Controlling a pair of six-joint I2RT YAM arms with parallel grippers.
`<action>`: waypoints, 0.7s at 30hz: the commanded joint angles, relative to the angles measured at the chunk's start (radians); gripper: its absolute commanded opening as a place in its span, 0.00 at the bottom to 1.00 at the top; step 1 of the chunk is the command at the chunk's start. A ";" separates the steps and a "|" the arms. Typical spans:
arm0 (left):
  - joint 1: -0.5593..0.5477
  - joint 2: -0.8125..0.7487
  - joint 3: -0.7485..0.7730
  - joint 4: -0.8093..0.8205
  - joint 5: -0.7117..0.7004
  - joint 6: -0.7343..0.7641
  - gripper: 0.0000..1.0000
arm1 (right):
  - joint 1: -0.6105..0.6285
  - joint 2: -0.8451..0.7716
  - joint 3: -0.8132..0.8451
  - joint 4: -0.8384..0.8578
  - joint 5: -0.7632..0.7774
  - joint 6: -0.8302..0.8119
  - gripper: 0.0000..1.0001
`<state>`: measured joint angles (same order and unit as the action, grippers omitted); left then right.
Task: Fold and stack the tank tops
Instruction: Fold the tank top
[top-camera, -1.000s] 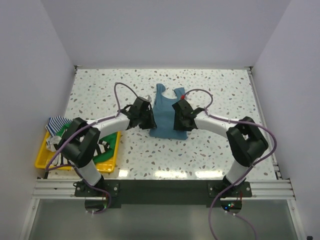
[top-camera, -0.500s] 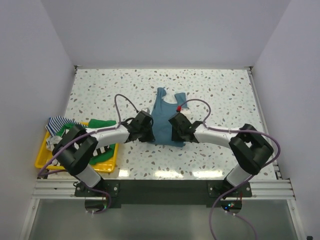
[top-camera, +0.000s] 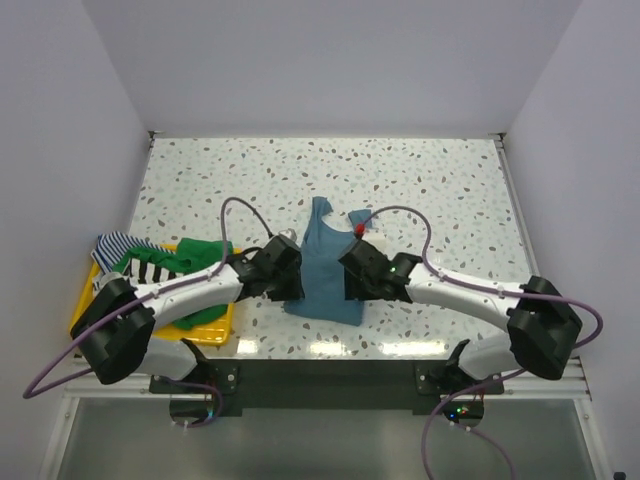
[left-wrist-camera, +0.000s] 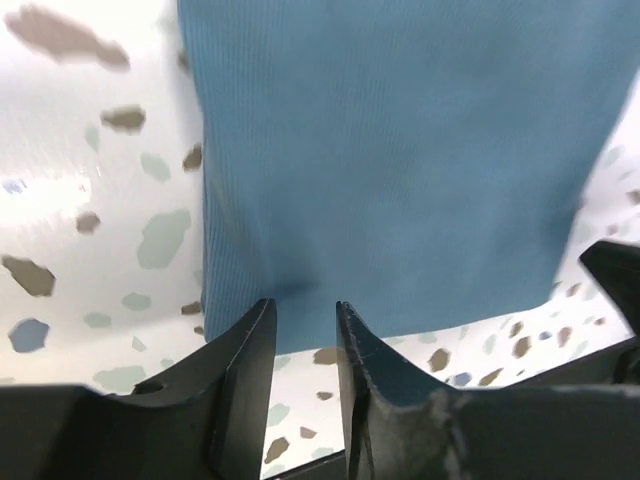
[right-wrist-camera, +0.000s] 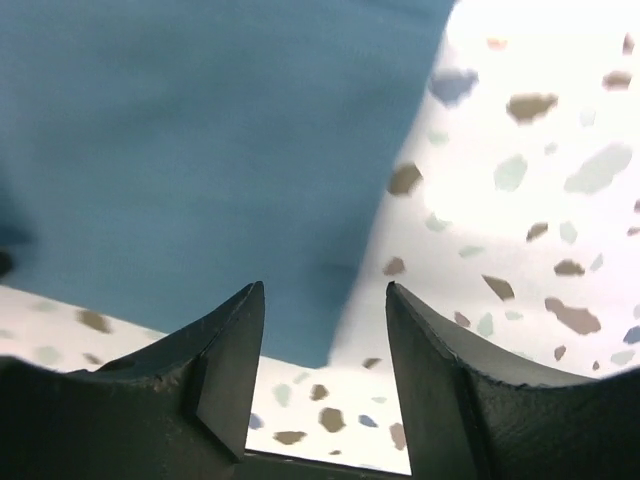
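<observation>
A teal-blue tank top (top-camera: 322, 272) lies spread out flat on the speckled table, straps pointing away from me. My left gripper (top-camera: 292, 288) sits low at its left near corner and my right gripper (top-camera: 349, 288) at its right near corner. In the left wrist view the gripper (left-wrist-camera: 303, 318) is open by a narrow gap, bare table between the fingers, the teal hem (left-wrist-camera: 400, 200) just beyond the tips. In the right wrist view the gripper (right-wrist-camera: 325, 298) stands wider open over the cloth's corner (right-wrist-camera: 200, 180), holding nothing.
A yellow tray (top-camera: 218, 328) at the left near edge holds more tank tops: a green one (top-camera: 195, 255), a black-and-white striped one (top-camera: 150, 270) and a thin blue-striped one (top-camera: 112, 245). White walls enclose the table on three sides.
Both arms have drawn back toward the near edge and the teal tank top has slid nearer with them. Both grippers have opened off the cloth.
</observation>
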<state>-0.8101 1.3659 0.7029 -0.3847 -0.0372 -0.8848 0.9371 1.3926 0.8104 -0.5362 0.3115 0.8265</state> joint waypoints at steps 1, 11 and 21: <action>0.044 -0.013 0.142 -0.046 -0.062 0.059 0.36 | -0.038 0.002 0.174 -0.038 0.078 -0.074 0.56; 0.399 0.315 0.512 0.112 -0.070 0.066 0.31 | -0.297 0.423 0.678 0.100 -0.101 -0.176 0.11; 0.468 0.795 0.882 0.202 0.203 0.139 0.20 | -0.399 0.672 0.828 0.209 -0.310 -0.053 0.00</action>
<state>-0.3405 2.1067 1.5070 -0.2249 0.0536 -0.7918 0.5442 2.0567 1.5887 -0.3847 0.0830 0.7277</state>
